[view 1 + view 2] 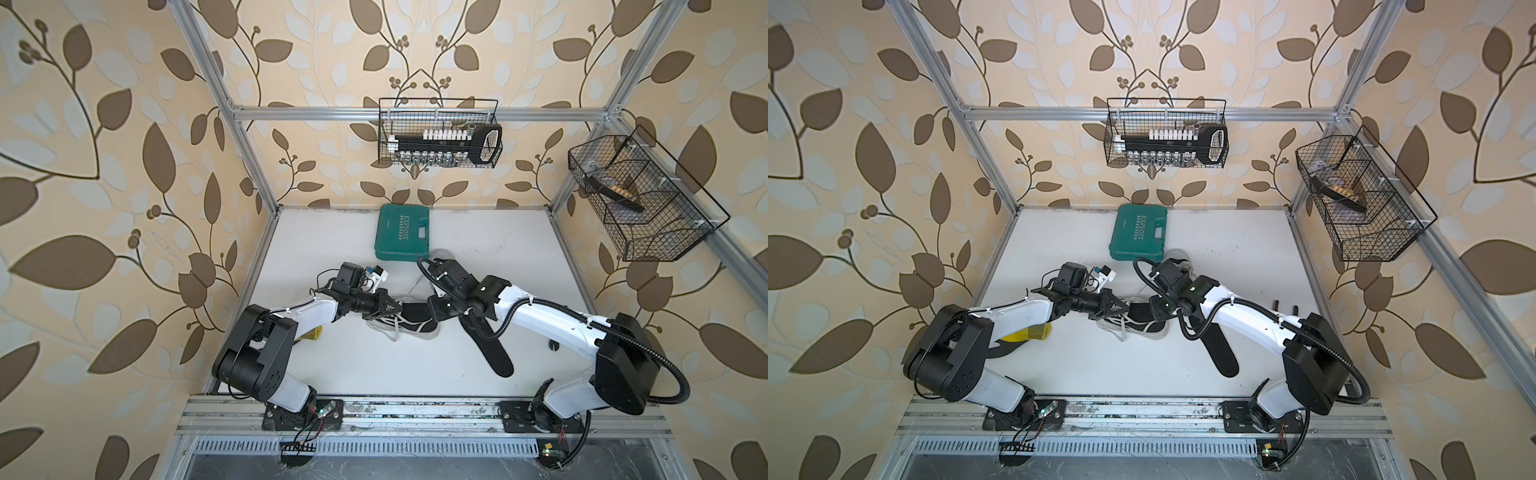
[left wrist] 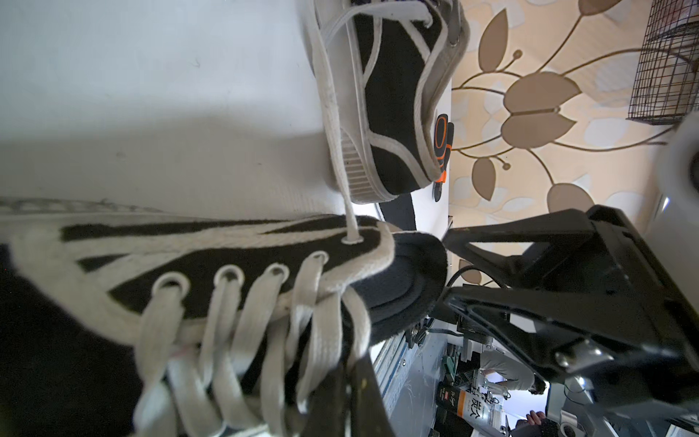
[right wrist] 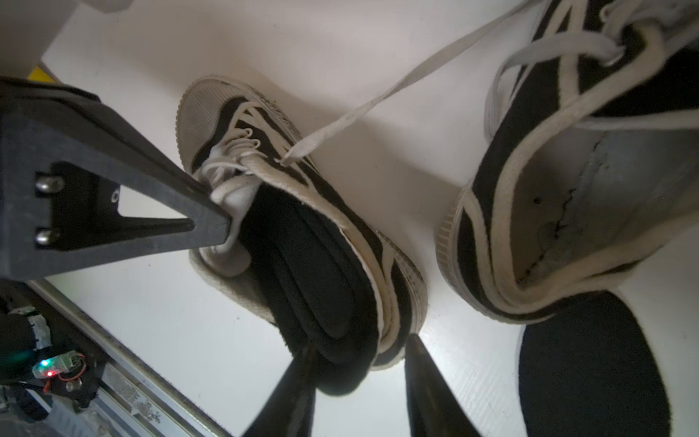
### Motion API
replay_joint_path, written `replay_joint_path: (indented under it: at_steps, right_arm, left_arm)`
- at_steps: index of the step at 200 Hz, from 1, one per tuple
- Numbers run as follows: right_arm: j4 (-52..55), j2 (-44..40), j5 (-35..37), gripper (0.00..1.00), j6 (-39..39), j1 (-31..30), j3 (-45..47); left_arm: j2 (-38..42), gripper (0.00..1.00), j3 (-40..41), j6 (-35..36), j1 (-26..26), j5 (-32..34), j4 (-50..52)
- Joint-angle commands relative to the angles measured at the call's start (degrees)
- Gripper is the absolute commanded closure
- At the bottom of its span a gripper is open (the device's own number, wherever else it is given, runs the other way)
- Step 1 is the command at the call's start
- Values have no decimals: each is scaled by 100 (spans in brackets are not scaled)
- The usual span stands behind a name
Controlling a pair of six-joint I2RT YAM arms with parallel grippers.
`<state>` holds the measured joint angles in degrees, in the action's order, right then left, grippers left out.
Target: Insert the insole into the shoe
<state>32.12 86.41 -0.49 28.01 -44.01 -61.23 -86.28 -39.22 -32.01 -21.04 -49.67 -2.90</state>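
top views: high, looking down, far | wrist views: close, facing each other, share shoe (image 2: pixel 212 261)

Bright, even light with soft shadows; top views bend at edges, wrist views blur up close.
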Motion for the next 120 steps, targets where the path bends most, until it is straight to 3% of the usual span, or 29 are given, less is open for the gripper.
replay_joint_path:
  at_steps: [1,71,120]
  right_arm:
    - [-162,167,-44,67,228,23,55]
    - [-175,337,-235,94,336,11,-63]
    - [-399,606,-490,100,569,-67,-306]
  left_arm:
    - [187,100,38,-75,-87,28,-38]
    - [209,100,40,-113,-128,63,-71]
    - [182,100,59,-155,-225,113,-123]
